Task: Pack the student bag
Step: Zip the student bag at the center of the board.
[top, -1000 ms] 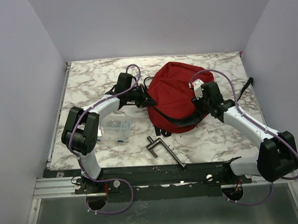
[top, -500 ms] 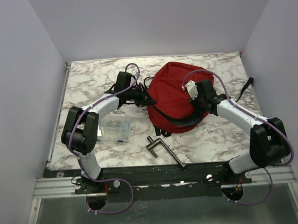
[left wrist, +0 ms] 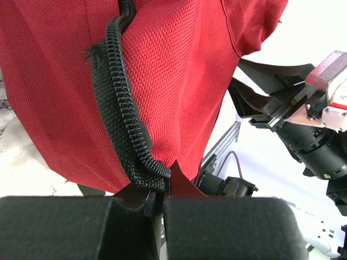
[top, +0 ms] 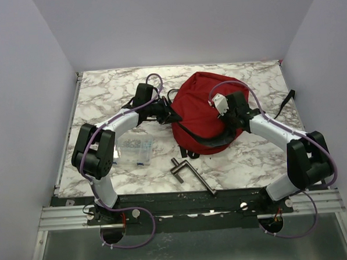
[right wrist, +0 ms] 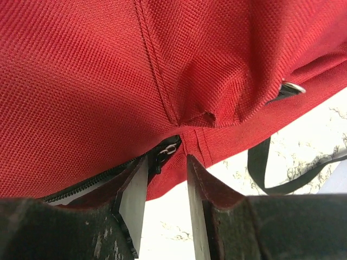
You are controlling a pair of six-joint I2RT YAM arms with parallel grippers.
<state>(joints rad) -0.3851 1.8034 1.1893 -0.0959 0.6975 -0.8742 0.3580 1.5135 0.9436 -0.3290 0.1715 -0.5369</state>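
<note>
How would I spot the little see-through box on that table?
On the white marbled table, look left of the big dark-red fabric backpack. The small clear plastic box lies flat there; unlike the grey metal bar nearby, it is see-through.

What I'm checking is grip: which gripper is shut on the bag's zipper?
The left gripper, closed on the black zipper; the right gripper stands open.

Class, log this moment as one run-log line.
left gripper: shut on dark-red fabric backpack, zipper edge | right gripper: open at black zipper pull | clear plastic box: on marble table
</note>
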